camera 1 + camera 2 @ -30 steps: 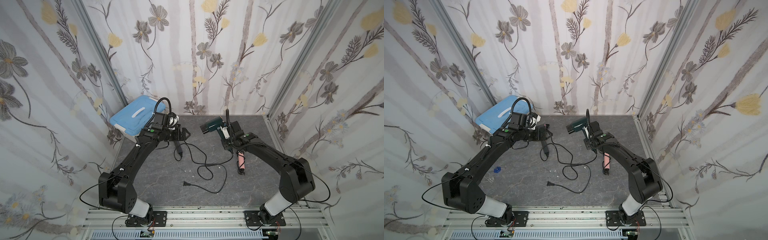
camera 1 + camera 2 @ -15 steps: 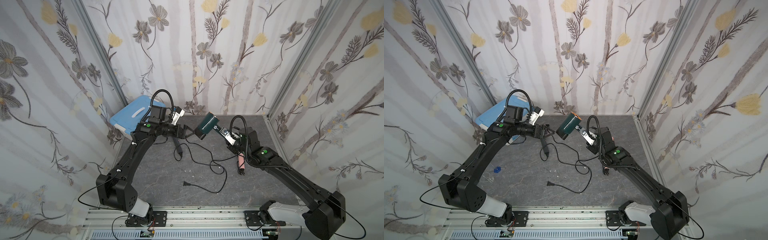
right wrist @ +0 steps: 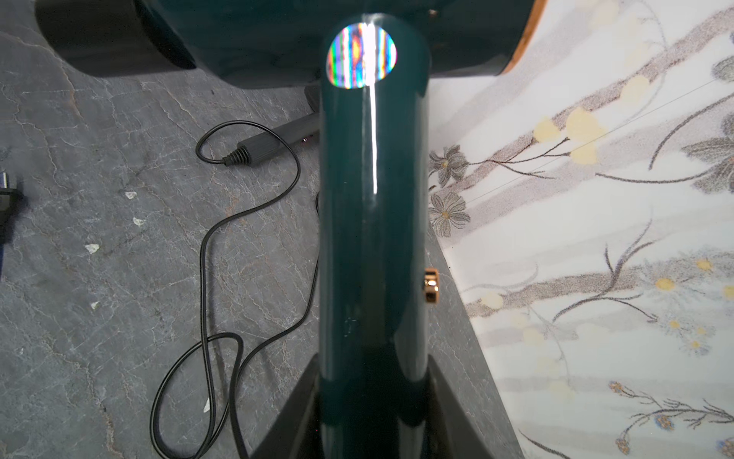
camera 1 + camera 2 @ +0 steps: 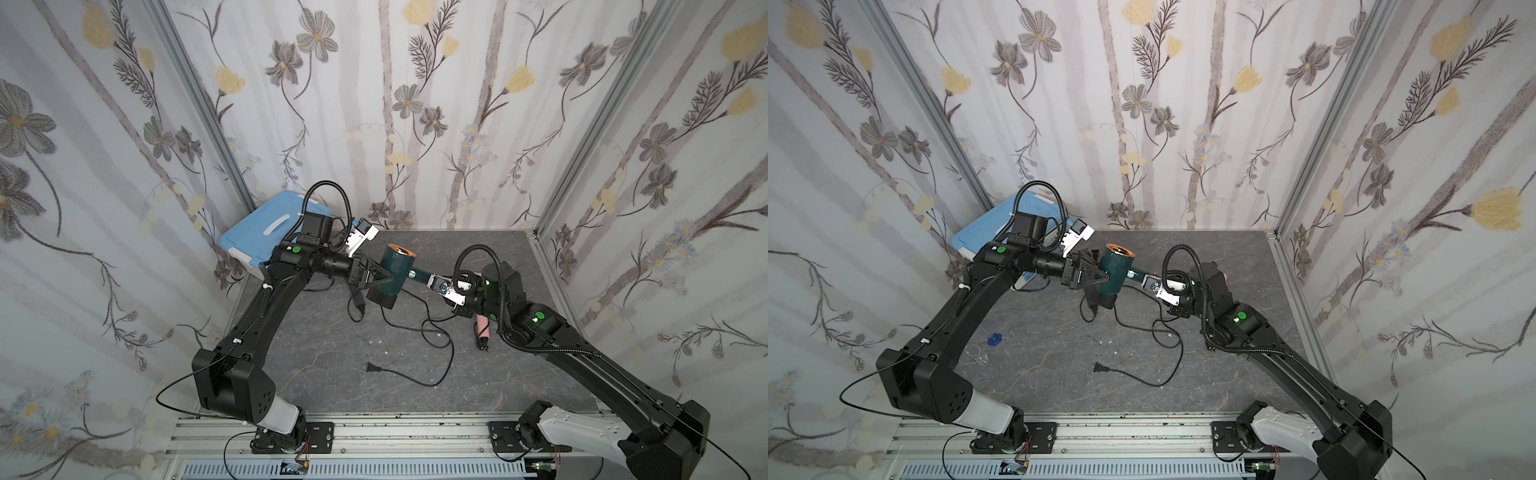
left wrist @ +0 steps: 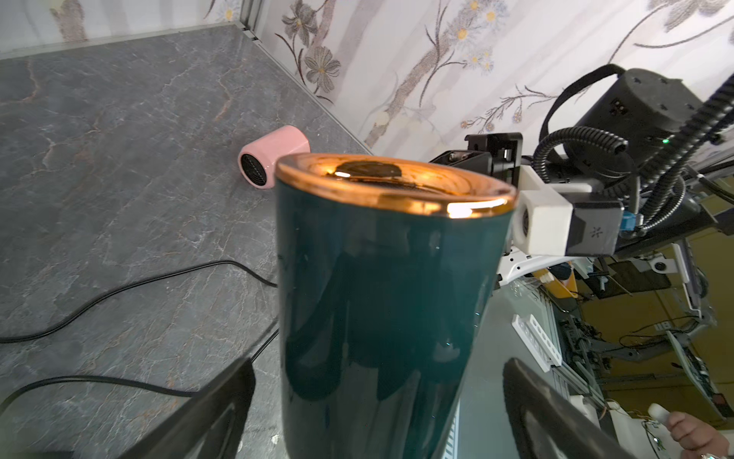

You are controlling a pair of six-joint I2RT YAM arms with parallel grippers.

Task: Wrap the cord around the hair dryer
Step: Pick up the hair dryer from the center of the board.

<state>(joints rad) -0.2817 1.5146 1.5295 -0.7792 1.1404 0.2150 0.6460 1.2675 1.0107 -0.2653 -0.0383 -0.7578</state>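
Observation:
A dark teal hair dryer [image 4: 395, 270] [image 4: 1115, 270] with a gold-rimmed barrel [image 5: 389, 278] hangs in the air over the table's middle back. My right gripper [image 4: 432, 281] [image 4: 1148, 284] [image 3: 373, 381] is shut on the hair dryer's handle [image 3: 373, 198]. From the opposite side, my left gripper [image 4: 380, 275] [image 4: 1096, 272] [image 5: 377, 369] stands open, one jaw on each side of the barrel with gaps showing. The black cord [image 4: 432, 332] [image 4: 1167, 332] [image 3: 206, 258] lies in loose loops on the table, ending in a plug [image 4: 372, 367] [image 4: 1098, 367].
A blue lidded box [image 4: 266, 232] [image 4: 984, 232] sits at the back left. A pink hair dryer [image 4: 483, 328] [image 5: 274, 161] lies by the right wall. A black handle-shaped object [image 4: 357, 299] [image 3: 274, 145] lies under the teal dryer. A small blue piece [image 4: 994, 340] lies at the left.
The right arm has raised the hair dryer off the back of the table and carried it left. The left gripper, open throughout, has risen and now straddles the barrel.

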